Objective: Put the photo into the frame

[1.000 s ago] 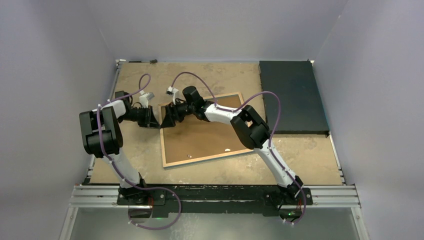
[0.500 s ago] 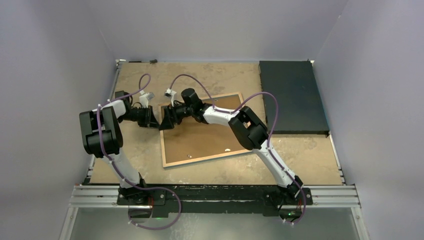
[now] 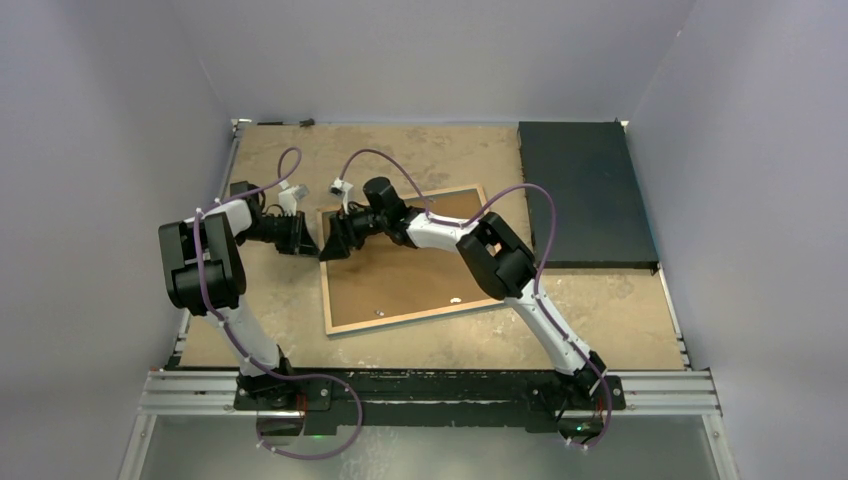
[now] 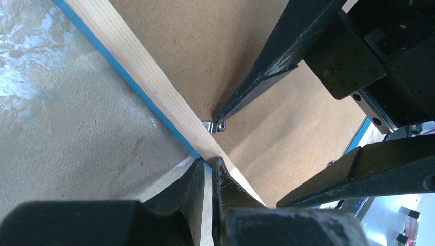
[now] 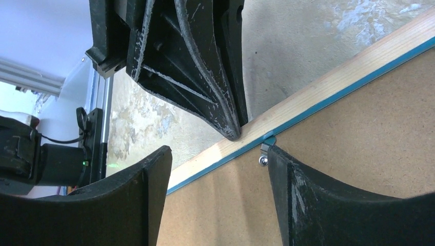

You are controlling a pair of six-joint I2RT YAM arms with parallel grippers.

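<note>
One closed left gripper on frame rim

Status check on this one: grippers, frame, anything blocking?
Left gripper shut, tip on frame rim. Right gripper open, fingertip at metal clip. Backing board covers frame; photo unseen.

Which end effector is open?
The right end effector: its fingers stand apart by the metal tab, whereas the left end effector is shut at the wooden rim of the frame.
</note>
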